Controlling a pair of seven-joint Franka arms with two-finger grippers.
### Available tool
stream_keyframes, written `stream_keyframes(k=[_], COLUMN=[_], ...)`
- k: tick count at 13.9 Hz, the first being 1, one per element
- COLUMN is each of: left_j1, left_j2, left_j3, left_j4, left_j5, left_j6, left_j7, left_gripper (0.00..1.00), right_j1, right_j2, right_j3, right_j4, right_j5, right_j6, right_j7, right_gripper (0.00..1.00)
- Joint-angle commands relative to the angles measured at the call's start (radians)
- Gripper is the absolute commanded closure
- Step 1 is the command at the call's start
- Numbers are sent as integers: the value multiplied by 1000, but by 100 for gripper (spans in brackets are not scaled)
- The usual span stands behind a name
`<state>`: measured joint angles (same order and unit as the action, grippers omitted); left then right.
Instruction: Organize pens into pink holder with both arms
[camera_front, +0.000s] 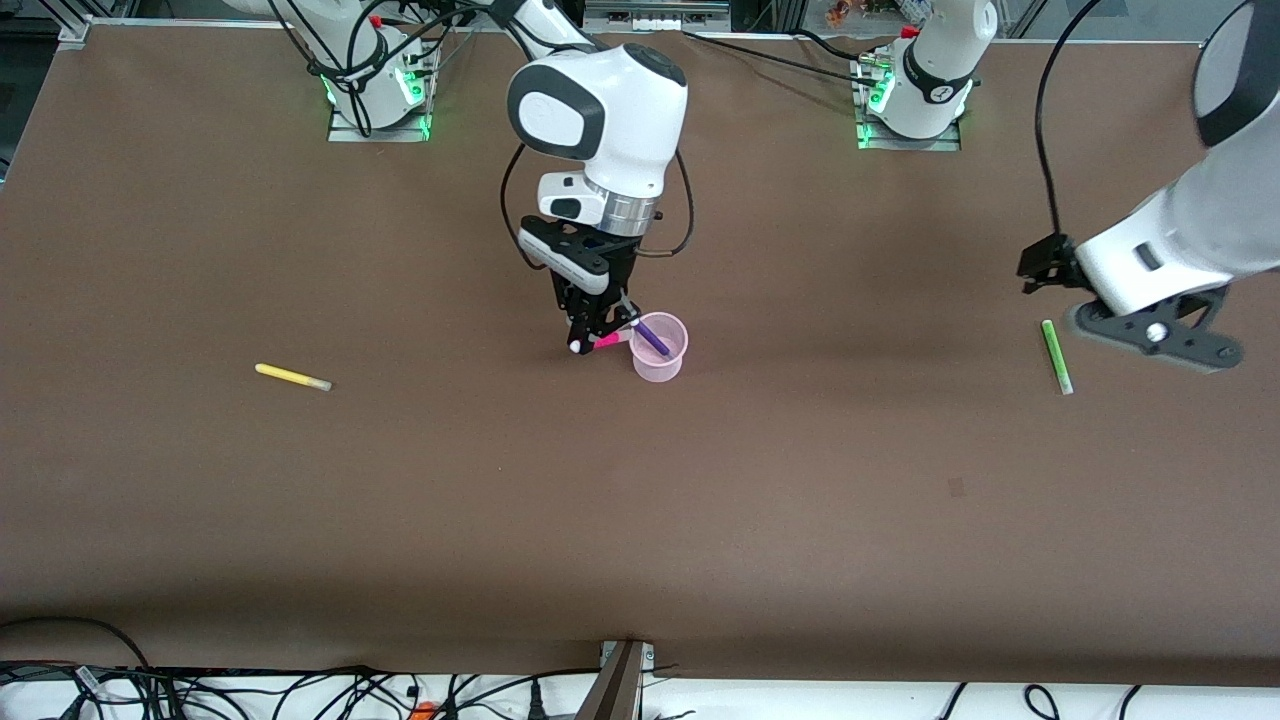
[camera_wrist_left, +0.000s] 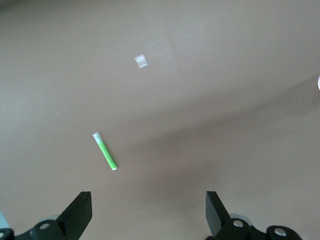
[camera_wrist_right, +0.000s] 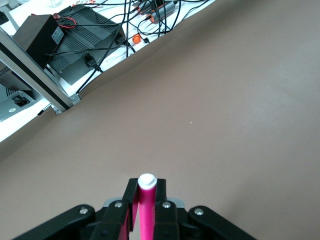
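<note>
Front view shows your right gripper (camera_front: 600, 335) just beside the holder (camera_front: 660, 348), jaws pinching the magenta pen (camera_front: 610, 339) crosswise with its cap end aimed at the rim, so tipping it up should drop it in. A purple pen (camera_front: 653, 336) already leans inside the holder. Your left gripper (camera_front: 1160, 335), jaws spread, hangs by the green pen (camera_front: 1056, 356), well away from the holder toward the left arm's end, high above the table. A yellow pen (camera_front: 292, 377) lies well apart toward the right arm's end.

Brown worktop (camera_front: 700, 520) carrying a pink holder (camera_front: 660, 350) (beside the right hand (camera_front: 600, 335)), a yellow pen (camera_front: 292, 377) and a green pen (camera_front: 1056, 356).
</note>
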<state>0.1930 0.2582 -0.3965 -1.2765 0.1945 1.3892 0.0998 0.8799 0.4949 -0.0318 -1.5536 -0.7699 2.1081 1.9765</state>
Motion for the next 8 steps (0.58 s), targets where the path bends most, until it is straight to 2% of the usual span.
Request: stream_keyframes(k=[1, 2, 3, 5, 8], left_j1=[-203, -233, -251, -277, -261], left_j2=[-155, -210, -262, -359, -340], left_j3=[311, 388, 421, 436, 436], left_j4=[-111, -171, -241, -392, -402], left_j5=[-162, -203, -207, -192, -179], left_j6=[97, 161, 215, 290, 306], left_j7=[-15, -17, -15, -19, -19], left_gripper=[0, 0, 0, 0, 0], right_j1=[54, 60, 60, 71, 120], right_j2=[60, 76, 89, 108, 136], right_j3=[-23, -23, -23, -25, -66], right_j4=[64, 84, 107, 128, 138], right_j5=[-66, -80, -80, -88, -140], right_j6=[-55, -74, -83, -89, -92], right_j7=[61, 61, 61, 64, 157], right_gripper=[100, 100, 100, 100, 100])
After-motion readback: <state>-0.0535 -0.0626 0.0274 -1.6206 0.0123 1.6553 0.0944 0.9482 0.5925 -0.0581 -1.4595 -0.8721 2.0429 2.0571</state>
